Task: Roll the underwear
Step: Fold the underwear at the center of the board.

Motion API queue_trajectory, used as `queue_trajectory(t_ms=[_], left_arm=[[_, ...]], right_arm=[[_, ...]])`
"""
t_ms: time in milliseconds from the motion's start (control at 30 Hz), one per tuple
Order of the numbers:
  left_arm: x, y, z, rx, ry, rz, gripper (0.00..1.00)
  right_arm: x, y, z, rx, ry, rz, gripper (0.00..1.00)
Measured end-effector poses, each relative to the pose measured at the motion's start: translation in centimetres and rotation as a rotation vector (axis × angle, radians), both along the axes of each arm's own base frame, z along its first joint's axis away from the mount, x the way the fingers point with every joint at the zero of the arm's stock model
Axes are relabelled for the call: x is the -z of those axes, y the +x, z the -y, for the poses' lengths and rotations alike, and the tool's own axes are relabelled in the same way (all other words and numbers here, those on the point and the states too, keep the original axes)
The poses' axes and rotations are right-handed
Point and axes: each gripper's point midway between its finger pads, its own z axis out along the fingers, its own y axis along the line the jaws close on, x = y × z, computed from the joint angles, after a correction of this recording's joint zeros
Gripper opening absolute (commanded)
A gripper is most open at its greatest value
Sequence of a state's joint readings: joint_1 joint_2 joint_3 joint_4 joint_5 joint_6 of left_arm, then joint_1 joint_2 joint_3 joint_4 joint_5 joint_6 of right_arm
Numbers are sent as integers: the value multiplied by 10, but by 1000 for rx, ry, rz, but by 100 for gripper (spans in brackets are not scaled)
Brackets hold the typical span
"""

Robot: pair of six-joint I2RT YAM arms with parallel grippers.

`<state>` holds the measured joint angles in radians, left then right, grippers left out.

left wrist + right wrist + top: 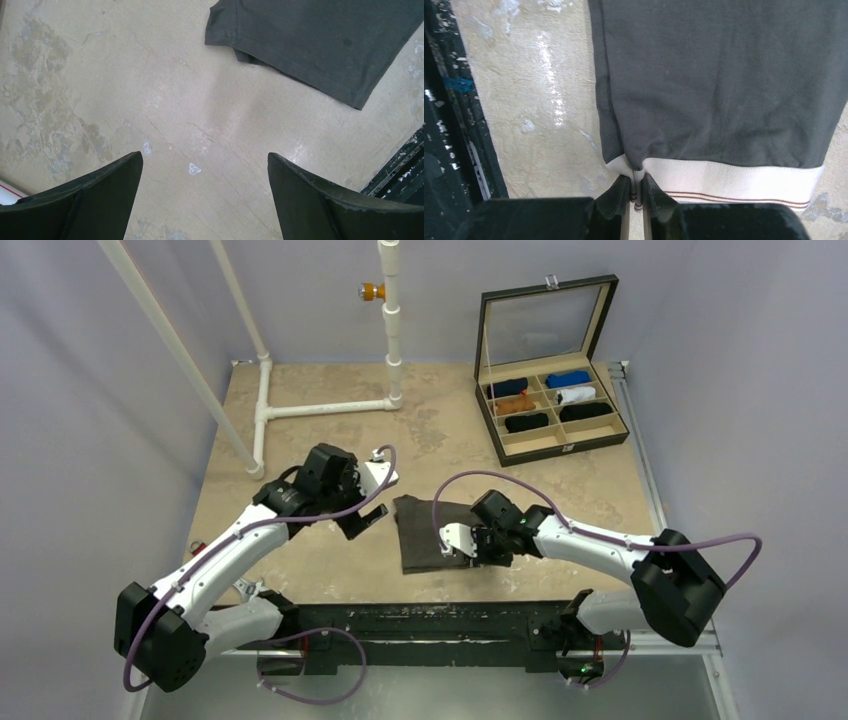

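The underwear (425, 530) lies flat on the table's middle, dark grey fabric with a pale waistband (734, 180) that carries thin brown stripes. My right gripper (470, 544) sits at its right end, and in the right wrist view the gripper (636, 179) is shut on a pinched fold of the waistband near its corner. The grey cloth (724, 85) stretches away from the jaws. To the left of the garment my left gripper (368, 518) hovers over bare table. In its own view it (205, 157) is open and holds nothing, and the underwear's hemmed leg edge (320, 40) lies ahead.
An open compartment box (562, 448) with several rolled garments stands at the back right, lid up. A white pipe frame (325, 408) runs along the back left. A black rail (440, 620) borders the near table edge.
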<state>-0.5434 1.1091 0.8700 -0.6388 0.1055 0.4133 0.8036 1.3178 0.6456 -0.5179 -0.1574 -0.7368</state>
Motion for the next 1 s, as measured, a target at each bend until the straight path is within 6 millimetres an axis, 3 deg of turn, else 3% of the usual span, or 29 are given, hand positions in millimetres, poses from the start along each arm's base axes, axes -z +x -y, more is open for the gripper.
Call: queue_trajectory(t_ms=[133, 433, 667, 833, 1000], left_arm=[[0, -10, 0, 44, -14, 4, 91], [21, -43, 8, 189, -11, -11, 88], [35, -76, 37, 393, 2, 46, 86], [42, -79, 59, 467, 11, 69, 86], [63, -90, 84, 557, 55, 43, 85]], right_arm=[[-3, -5, -1, 0, -2, -39, 4], [-10, -15, -10, 7, 15, -198, 0], [-23, 3, -5, 117, 85, -343, 0], [-35, 9, -12, 127, 126, -411, 0], [-38, 6, -16, 136, 135, -487, 0]])
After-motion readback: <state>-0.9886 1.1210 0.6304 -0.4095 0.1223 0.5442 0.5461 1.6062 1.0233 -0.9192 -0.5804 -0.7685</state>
